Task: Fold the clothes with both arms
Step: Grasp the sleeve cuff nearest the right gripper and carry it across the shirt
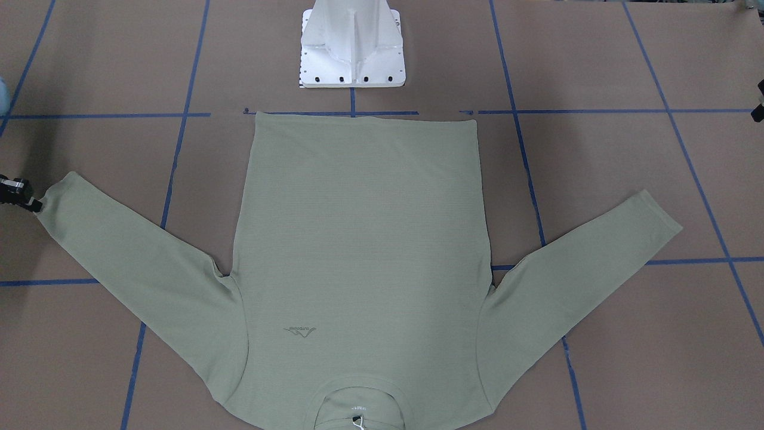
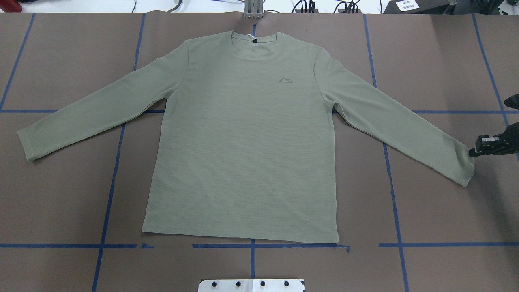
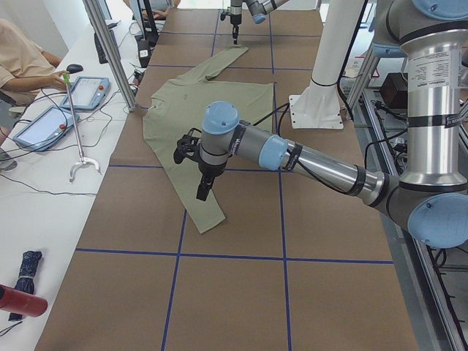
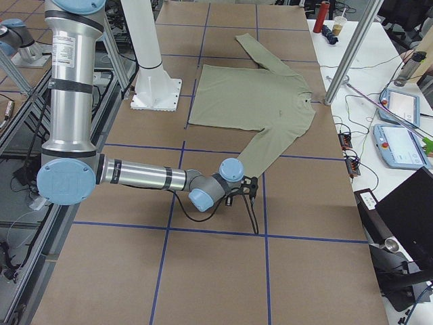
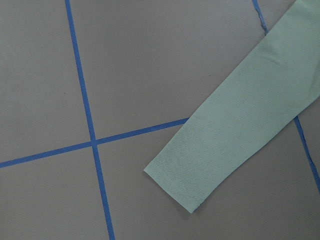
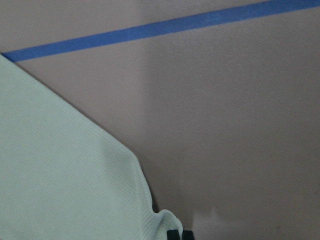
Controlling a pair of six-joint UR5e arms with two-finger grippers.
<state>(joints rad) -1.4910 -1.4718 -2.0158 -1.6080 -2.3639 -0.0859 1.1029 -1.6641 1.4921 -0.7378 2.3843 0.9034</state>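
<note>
Brown table (image 2: 446, 211), shirt (image 2: 243, 142) collar away from pedestal (image 2: 251, 285)

Bare brown paper-covered surface (image 2: 446, 211) is lying open all round the flat pale sage-green long-sleeved knit shirt (image 2: 243, 142), beyond both cuffs and in the wedges between sleeves and body. The white metal pedestal (image 1: 352, 54) is standing just past the hem, blocking the middle of the robot's side. The black right hand (image 2: 471, 153) is sitting low against one cuff; the black left hand (image 3: 202, 193) is hanging above the other.
</note>
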